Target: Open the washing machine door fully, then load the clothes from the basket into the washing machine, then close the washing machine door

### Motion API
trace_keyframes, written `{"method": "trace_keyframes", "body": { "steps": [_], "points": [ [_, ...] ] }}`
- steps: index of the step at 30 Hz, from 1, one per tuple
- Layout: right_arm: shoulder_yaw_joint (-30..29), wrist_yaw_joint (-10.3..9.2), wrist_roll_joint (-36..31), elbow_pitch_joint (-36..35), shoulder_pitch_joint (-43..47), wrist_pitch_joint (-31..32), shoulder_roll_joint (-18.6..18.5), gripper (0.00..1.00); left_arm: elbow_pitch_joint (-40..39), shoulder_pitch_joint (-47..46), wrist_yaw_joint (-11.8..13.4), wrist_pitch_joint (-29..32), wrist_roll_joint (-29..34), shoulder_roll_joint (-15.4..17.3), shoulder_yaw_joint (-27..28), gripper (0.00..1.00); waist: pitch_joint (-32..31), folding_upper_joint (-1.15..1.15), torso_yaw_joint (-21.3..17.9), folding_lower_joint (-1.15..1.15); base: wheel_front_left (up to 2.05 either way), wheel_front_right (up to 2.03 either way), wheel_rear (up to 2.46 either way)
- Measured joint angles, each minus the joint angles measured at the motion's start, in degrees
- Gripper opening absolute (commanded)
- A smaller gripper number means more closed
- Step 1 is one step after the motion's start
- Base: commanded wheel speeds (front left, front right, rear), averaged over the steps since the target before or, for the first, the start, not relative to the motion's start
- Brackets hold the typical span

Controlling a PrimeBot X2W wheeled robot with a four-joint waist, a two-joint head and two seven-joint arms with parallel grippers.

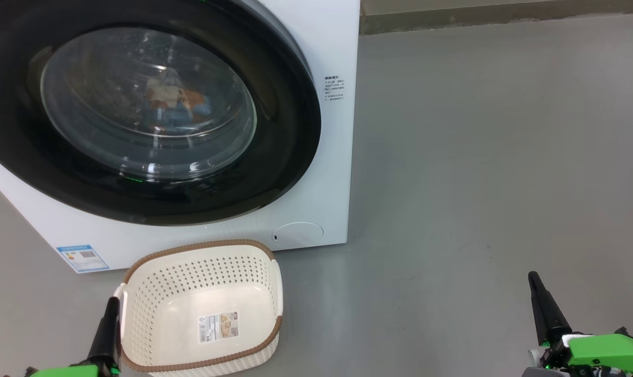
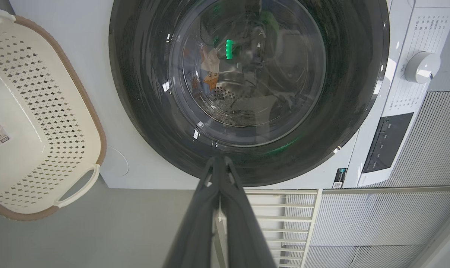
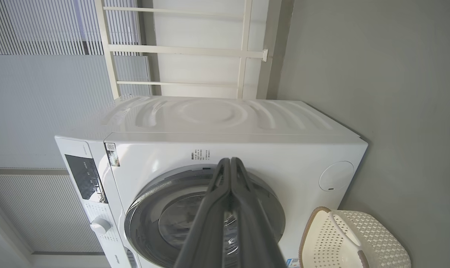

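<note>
The washing machine (image 1: 327,47) (image 2: 143,175) (image 3: 247,123) stands on the grey floor with its round black-ringed door (image 1: 149,112) (image 2: 247,85) (image 3: 165,201) lying flat against the front. Through the glass I see the clothes (image 1: 177,102) (image 2: 206,74), blue and orange-brown fabric, inside the drum. The cream basket (image 1: 201,309) (image 2: 35,115) (image 3: 355,242) sits on the floor before the machine, holding nothing but its paper label. My left gripper (image 1: 110,306) (image 2: 219,162) is shut at the basket's left rim. My right gripper (image 1: 534,280) (image 3: 230,162) is shut, low at the right, well away from the machine.
Bare grey floor (image 1: 479,157) stretches to the right of the machine. A white railing (image 3: 180,48) and ribbed wall panels (image 2: 396,223) stand behind and beside the washer. Its control panel with a dial (image 2: 420,67) is on the front.
</note>
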Motion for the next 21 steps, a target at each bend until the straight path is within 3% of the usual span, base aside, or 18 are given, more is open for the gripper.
{"method": "trace_keyframes", "body": {
  "steps": [21],
  "points": [
    [-0.2, 0.00, 1.5, 0.0, 0.0, 0.1, 0.0, 0.00, 0.2, -0.6, 0.0, 0.2, -1.3, 0.0, 0.3, 0.00, 0.0, 0.00, 0.0, 0.00, 0.00, 0.00, 0.00]
  ]
}}
